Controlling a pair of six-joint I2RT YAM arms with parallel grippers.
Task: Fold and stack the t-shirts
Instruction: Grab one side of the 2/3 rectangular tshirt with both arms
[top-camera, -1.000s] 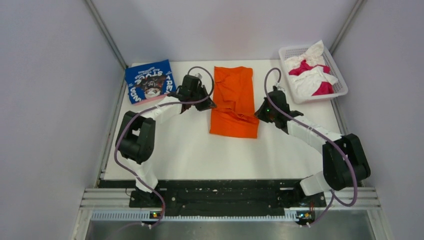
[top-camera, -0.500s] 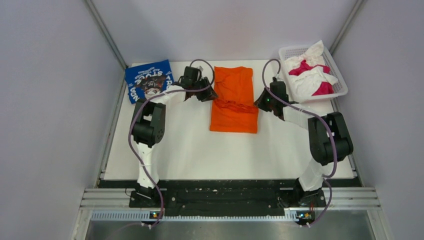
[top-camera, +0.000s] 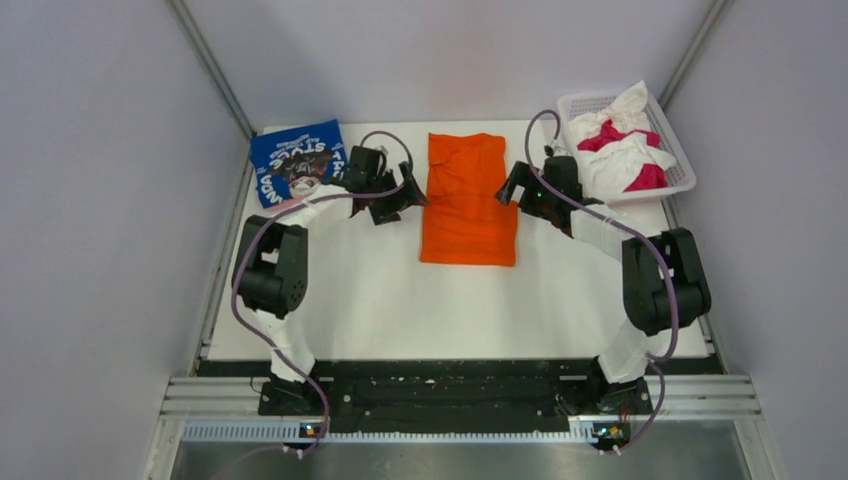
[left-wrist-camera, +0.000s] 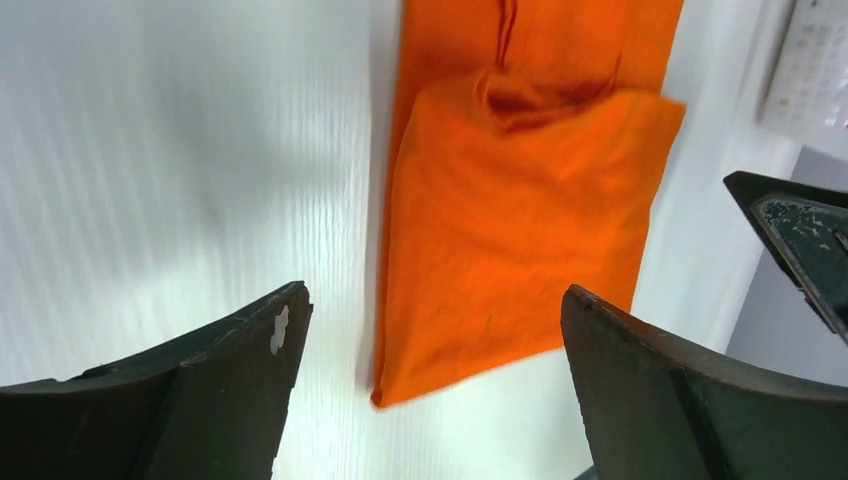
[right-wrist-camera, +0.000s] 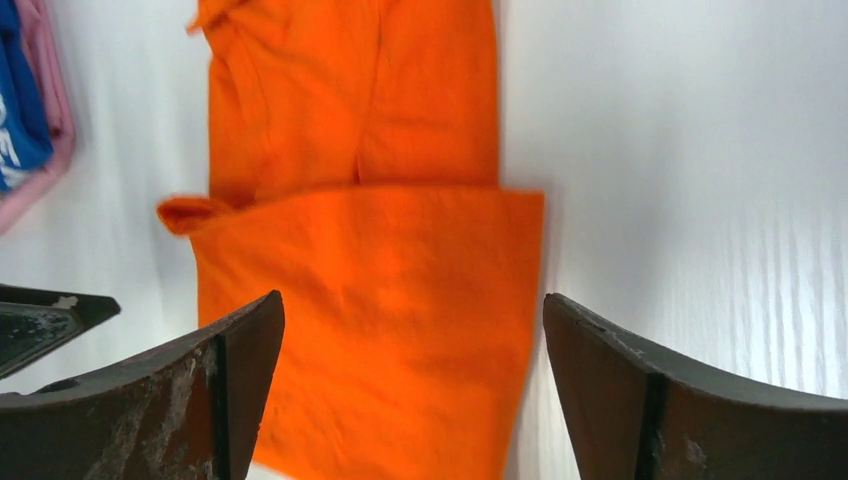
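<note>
The orange t-shirt (top-camera: 467, 198) lies flat at the table's middle back, with one layer folded over on itself (right-wrist-camera: 370, 290). My left gripper (top-camera: 393, 202) hovers open at its left edge, and the cloth (left-wrist-camera: 520, 200) shows between the empty fingers (left-wrist-camera: 230, 380). Mirroring it at the right edge, my right gripper (top-camera: 513, 186) is open above the shirt and holds nothing. A folded blue t-shirt (top-camera: 298, 162) with white lettering rests at the back left. White and magenta t-shirts (top-camera: 625, 150) are heaped in the basket.
The white lattice basket (top-camera: 583, 103) stands at the back right corner, close to the right arm. Grey walls close in both sides and the back. A pink cloth edge (right-wrist-camera: 55, 150) shows under the blue shirt.
Both grippers went from shut to open and let go of the orange shirt. They stayed at its two sides, and the folded layer now lies flat.
</note>
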